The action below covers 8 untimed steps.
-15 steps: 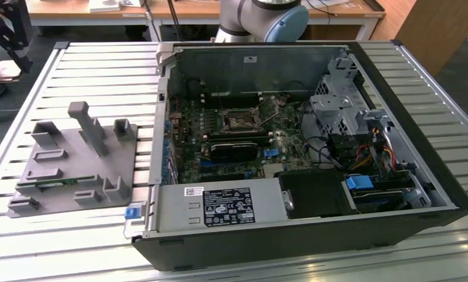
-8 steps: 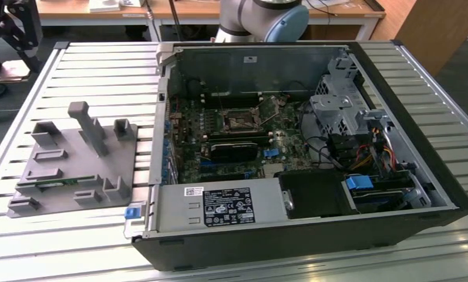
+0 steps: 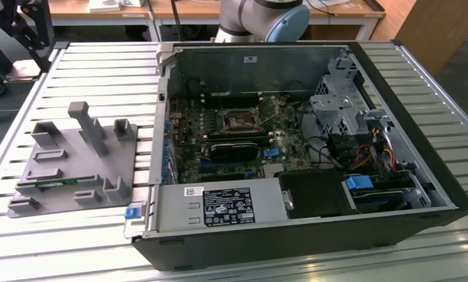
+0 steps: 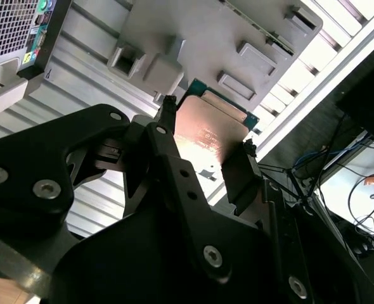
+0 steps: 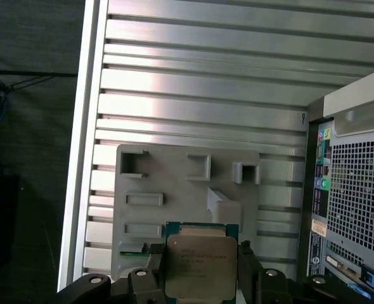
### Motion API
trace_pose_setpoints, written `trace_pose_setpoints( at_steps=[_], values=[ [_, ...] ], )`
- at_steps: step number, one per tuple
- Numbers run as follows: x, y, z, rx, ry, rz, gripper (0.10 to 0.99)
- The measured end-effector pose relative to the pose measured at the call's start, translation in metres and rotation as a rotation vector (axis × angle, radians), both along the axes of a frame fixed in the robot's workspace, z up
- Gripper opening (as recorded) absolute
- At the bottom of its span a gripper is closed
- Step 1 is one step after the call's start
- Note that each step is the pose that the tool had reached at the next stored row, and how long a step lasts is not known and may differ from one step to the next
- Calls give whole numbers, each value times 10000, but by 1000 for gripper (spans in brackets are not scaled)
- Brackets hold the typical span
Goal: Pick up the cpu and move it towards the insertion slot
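while the claw [image 5: 200, 271] pinches the cpu [image 5: 199, 261] by two opposite edges, you have the chip sitting flat between the dark fingers [image 5: 154, 269], its silvery top turned to the camera in the first wrist view and a thin green rim showing along one side. in the second wrist view the chip's top face catches a warm glare, and both jaws press against its sides.

behind the cpu in both wrist views lies the grey tray [image 5: 174, 177] with its raised pockets, resting on the slatted table [image 5: 206, 88]. the chip hangs over the tray's edge region, apart from it. the case's perforated rear panel [image 5: 355, 190] stands just beside the tray.

in the exterior view the open case [image 3: 426, 94] fills the middle, and the tray is at nine o'clock of it, on the exterior view's left. the slot [image 3: 240, 120] sits on the board inside the case, with a long black block [image 3: 234, 150] at six o'clock of it and a blue connector [image 3: 270, 153] at four o'clock. the arm's joint [image 3: 269, 20] stands at twelve o'clock of the case. the cpu is well apart from the slot.
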<state>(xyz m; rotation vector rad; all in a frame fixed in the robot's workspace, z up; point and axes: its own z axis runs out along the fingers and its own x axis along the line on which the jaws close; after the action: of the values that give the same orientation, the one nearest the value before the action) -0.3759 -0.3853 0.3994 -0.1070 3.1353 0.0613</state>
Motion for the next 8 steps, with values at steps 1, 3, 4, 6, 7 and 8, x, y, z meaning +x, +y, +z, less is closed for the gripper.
trace_pose_setpoints(
  at_steps=[1,3,4,6,7,8],
  values=[
    [15,0,0,0,0,0,541],
    [49,0,0,0,0,0,541],
    [67,0,0,0,0,0,541],
    [99,0,0,0,0,0,541],
    [115,0,0,0,1,0,541],
    [131,0,0,0,1,0,541]
  ],
)
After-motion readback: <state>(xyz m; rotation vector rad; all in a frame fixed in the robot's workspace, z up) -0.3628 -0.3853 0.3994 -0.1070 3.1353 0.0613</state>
